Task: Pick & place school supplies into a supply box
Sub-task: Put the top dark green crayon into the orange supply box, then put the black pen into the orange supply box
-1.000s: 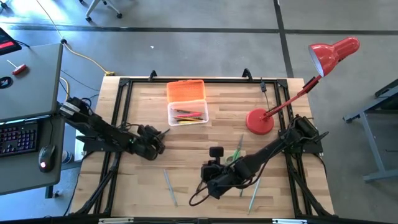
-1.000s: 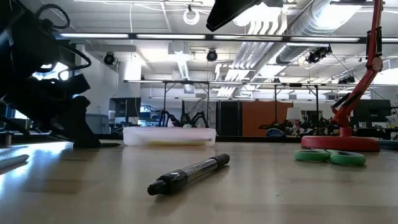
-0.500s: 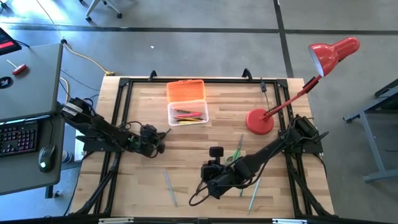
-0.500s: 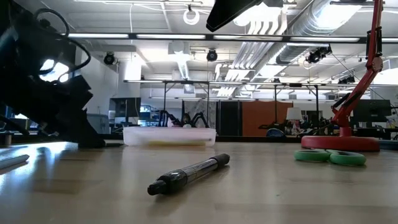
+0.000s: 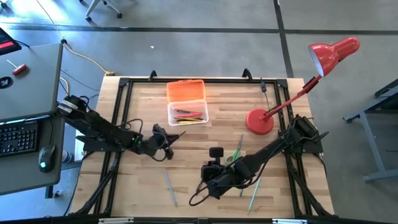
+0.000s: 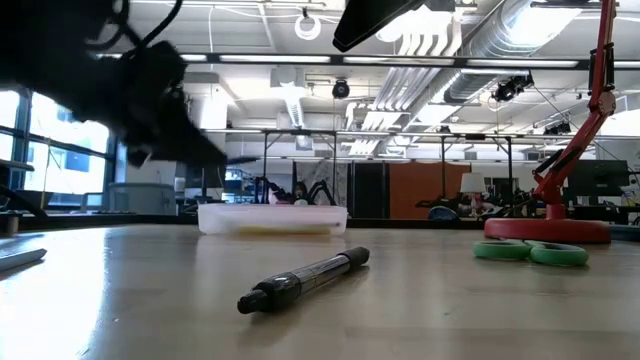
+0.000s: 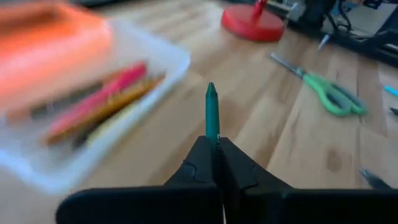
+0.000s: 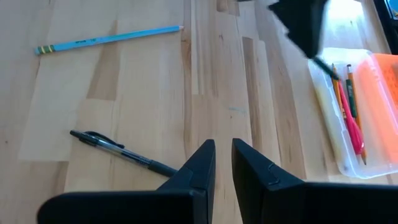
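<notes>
My left gripper hangs above the table's left middle, shut on a thin green pencil. The pencil's tip points toward the supply box. This is a clear case holding pink, yellow and orange pens, with its orange lid open behind it. The right wrist view also shows the left gripper beside the box. My right gripper hovers over the near middle with a narrow gap and nothing between its fingers. A black pen lies below it. My left gripper pinches the green pencil's rear part between its two fingers. The pencil lies along the fingers and sticks out forward past their tips. The fingers slant downward from the table's left side. The pencil is lifted clear of the table.
Green-handled scissors lie right of centre, near the red lamp's base. A pale blue pencil and a teal one lie near the front edge. A black frame rims the table.
My left gripper has closed on the green pencil, risen off the table and moved toward the supply box. It has tipped up from steeply downward to a gentler downward slant. The pencil has come clear of the wood.
</notes>
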You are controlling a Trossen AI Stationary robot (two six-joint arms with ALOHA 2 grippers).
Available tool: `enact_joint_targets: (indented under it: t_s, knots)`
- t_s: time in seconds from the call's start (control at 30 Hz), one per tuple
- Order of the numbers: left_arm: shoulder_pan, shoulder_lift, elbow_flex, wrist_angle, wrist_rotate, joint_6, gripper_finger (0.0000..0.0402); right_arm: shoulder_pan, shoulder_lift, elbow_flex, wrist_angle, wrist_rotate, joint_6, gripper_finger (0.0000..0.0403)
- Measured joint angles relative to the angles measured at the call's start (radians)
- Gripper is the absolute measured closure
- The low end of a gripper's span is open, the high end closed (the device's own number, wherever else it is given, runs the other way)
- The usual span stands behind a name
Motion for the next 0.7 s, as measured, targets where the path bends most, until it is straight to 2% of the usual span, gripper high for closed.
enact_joint_targets:
  t_s: [0.13, 0.27, 0.47, 0.6, 0.7]
  knots:
    - [0.111, -0.020, 0.075, -0.001, 0.046, 0.166, 0.0363, 0.000, 0.000, 0.000, 0.000, 0.000, -0.001, 0.0370]
    - [0.294, -0.020, 0.165, -0.104, 0.196, 0.262, 0.0367, 0.000, 0.000, 0.000, 0.002, 0.001, 0.001, 0.0371]
    - [0.550, 0.005, 0.250, -0.373, 0.381, 0.263, 0.0344, 0.000, 0.000, 0.000, 0.009, 0.000, 0.006, 0.0370]
    - [0.633, 0.025, 0.254, -0.374, 0.517, 0.262, 0.0311, 0.001, 0.000, 0.000, 0.012, 0.001, 0.021, 0.0371]
    - [0.651, 0.037, 0.253, -0.369, 0.548, 0.262, 0.0291, 0.001, 0.010, 0.000, 0.023, 0.000, -0.010, 0.0370]
